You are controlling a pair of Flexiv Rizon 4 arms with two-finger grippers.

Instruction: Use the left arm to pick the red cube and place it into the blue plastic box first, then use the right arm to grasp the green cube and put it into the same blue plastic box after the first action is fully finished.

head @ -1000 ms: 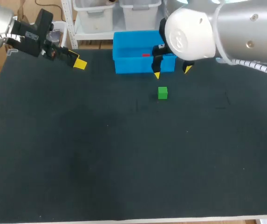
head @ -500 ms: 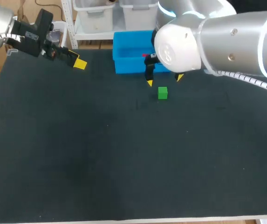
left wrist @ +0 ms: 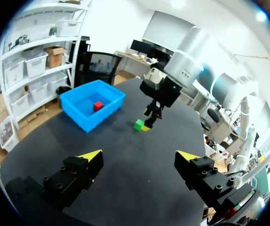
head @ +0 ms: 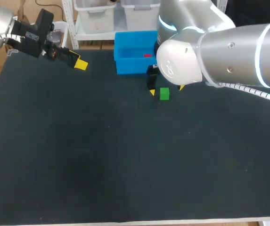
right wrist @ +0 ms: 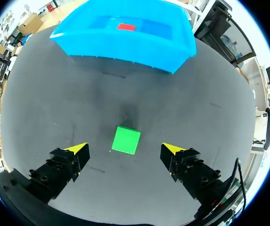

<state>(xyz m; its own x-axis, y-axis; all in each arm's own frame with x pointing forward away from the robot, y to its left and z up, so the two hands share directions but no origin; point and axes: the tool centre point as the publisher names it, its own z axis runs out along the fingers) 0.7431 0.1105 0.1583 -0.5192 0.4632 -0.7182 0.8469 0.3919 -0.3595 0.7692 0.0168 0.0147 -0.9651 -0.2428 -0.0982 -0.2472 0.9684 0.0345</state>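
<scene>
Your black table (head: 78, 165) fills most of the frame. Your right arm (head: 229, 52) comes in from the upper right and hangs over the upper middle, because that is where its target lies. Your left arm (head: 3, 26) sits in the upper left corner, well apart from the work; I judge it is placed there to leave room. The blue box (head: 130, 61) stands at top centre, near the table's far edge.

The right gripper (right wrist: 125, 149) is spread wide and empty, with one finger on each side of the green cube (right wrist: 126, 140) and neither touching it — lined up, it seems, to close on it. The left gripper (left wrist: 139, 155) is also spread apart and holds nothing.

The green cube rests on the table just in front of the box. The red cube (right wrist: 126, 27) lies inside the box, so your first step looks done.
</scene>
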